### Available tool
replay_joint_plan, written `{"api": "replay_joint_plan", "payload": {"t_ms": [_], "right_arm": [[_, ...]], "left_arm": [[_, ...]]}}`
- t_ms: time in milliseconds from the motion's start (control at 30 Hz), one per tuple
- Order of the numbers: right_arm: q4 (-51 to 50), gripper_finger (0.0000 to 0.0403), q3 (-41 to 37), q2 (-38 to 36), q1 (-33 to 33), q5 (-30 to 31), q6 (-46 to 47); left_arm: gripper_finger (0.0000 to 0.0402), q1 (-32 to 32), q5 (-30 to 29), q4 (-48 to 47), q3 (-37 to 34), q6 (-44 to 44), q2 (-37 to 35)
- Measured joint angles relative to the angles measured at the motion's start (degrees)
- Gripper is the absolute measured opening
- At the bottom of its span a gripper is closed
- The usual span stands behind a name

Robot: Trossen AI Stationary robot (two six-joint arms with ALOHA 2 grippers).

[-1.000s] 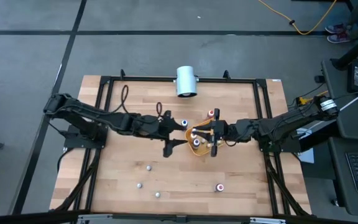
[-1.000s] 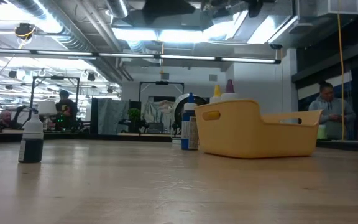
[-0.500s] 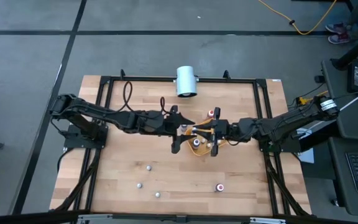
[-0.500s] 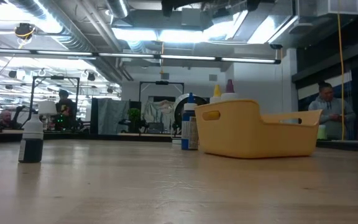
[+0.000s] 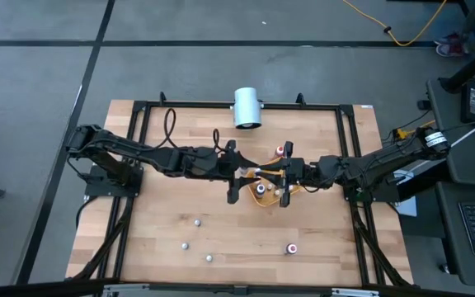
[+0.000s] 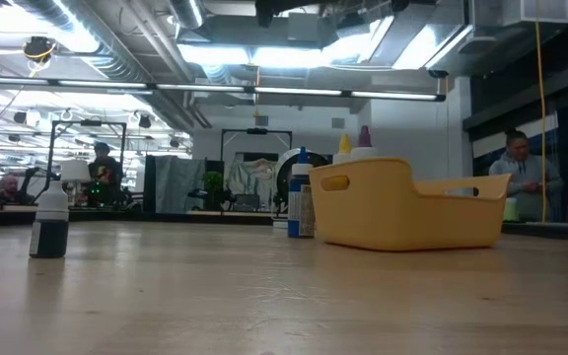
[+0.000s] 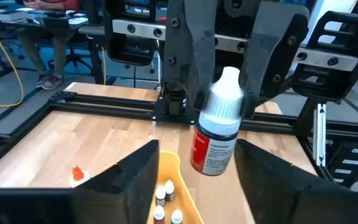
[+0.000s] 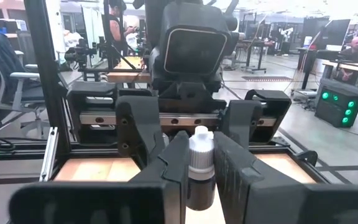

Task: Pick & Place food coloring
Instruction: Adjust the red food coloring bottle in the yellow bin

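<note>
One slim white-capped dropper bottle point(image 7: 216, 124)

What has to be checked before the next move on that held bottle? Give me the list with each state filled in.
1. Right gripper shut on the food coloring bottle: ok, its fingers clamp the white cap.
2. Bottle's cap on: ok, the white tip is in place.
3. Left gripper open: ok, its fingers stand either side of the bottle, apart from it.
4. Left fingers level with the bottle's body: cannot tell.
5. Yellow tray beneath the two grippers: ok in the high view; it already holds small bottles.
6. Bottle upright: not ok, slightly tilted.
</note>
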Motion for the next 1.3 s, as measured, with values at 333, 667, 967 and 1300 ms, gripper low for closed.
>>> {"api": "replay_joint_plan", "payload": {"t_ms": [333,667,967,1300], "right_arm": [[-0.1,0.0061,0.0,0.0,0.0,0.0,0.0],[-0.5,0.0108,0.0,0.0,0.0,-0.9,0.1],[-20.9,0.0158,7.1,-0.4,-0.1,-6.8,2.4],[-58.6,0.0203,28.2,1.5,-0.5,-8.6,5.1]], "left_arm": [[0.0070,0.0,2.5,0.4,0.0,0.3,0.0],[0.0059,0.0,3.3,0.4,0.0,-0.1,0.0],[0.0058,-0.1,4.2,-1.2,-0.1,-1.3,0.0],[0.0057,-0.7,4.4,-7.1,-0.1,-2.4,2.1]]}}
